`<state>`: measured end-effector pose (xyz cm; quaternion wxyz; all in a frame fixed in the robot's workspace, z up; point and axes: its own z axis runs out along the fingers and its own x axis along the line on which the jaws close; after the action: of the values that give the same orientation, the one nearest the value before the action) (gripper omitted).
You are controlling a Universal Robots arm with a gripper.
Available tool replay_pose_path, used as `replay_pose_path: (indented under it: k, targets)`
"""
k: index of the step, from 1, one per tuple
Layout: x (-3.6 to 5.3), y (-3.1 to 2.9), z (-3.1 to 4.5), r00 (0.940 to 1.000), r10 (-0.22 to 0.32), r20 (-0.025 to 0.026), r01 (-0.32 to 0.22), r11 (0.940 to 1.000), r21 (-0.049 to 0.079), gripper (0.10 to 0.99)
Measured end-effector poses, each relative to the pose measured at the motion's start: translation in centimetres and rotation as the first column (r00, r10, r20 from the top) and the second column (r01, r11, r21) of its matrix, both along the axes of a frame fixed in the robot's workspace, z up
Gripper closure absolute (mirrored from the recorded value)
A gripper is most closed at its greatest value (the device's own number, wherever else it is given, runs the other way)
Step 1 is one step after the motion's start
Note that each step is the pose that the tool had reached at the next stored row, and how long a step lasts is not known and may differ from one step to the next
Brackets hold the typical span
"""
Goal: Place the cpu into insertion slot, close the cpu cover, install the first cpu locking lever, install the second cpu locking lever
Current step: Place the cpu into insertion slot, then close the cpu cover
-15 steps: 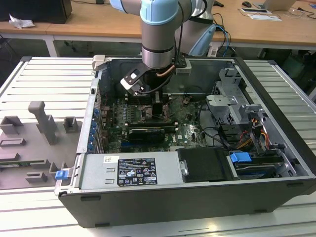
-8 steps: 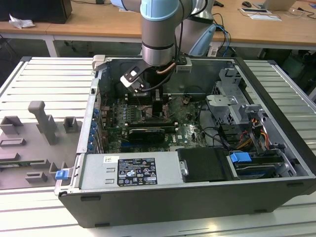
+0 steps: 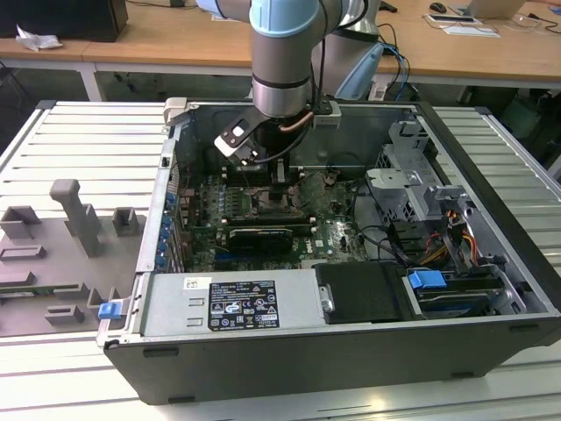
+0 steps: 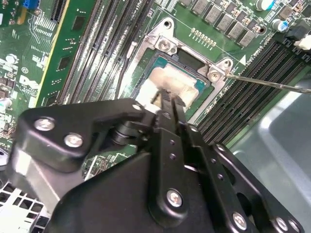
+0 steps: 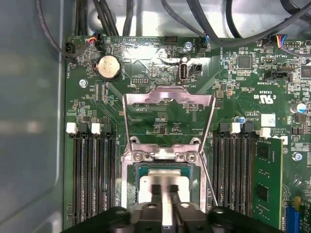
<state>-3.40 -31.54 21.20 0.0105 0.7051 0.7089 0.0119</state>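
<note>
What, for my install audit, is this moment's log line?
gripper: at cpu | cpu: in insertion slot | cpu cover: raised open

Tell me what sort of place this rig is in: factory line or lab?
Probably a robotics lab or workshop: the open black metal computer case sits on a ribbed silvery slat table, grey moulded fixture blocks beside it, light wooden desks behind.
</note>
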Motion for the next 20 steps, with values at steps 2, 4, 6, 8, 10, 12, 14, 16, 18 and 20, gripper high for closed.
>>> replay_pose_path:
  k: [2,4,6,8,10,12,14,16,18,20]
  targets:
    - [0.00,-0.01,0.03,1.0000,0.001,0.0001,-0.001,1.0000,0.000,0.980]
    - [0.00,-0.01,0.09,1.0000,0.001,-0.0001,-0.001,1.0000,0.000,0.980]
    - [0.00,-0.01,0.18,1.0000,0.001,0.0000,-0.001,1.0000,0.000,0.980]
    - [0.00,0.00,0.24,1.0000,0.001,0.0001,-0.001,1.0000,0.000,0.980]
    - [0.00,-0.01,0.29,1.0000,0.001,0.0000,-0.001,1.0000,0.000,0.980]
    - [0.00,-0.01,0.35,1.0000,0.001,-0.0001,-0.001,1.0000,0.000,0.980]
    - [0.00,0.00,0.41,1.0000,0.001,0.0001,-0.001,1.0000,0.000,0.980]
    - [0.00,-0.01,0.67,1.0000,0.001,0.0000,-0.001,1.0000,0.000,0.980]
    - [0.00,-0.01,0.84,1.0000,0.001,0.0000,-0.001,1.0000,0.000,0.980]
    - [0.00,0.00,1.20,1.0000,0.001,0.0000,-0.001,1.0000,0.000,0.980]
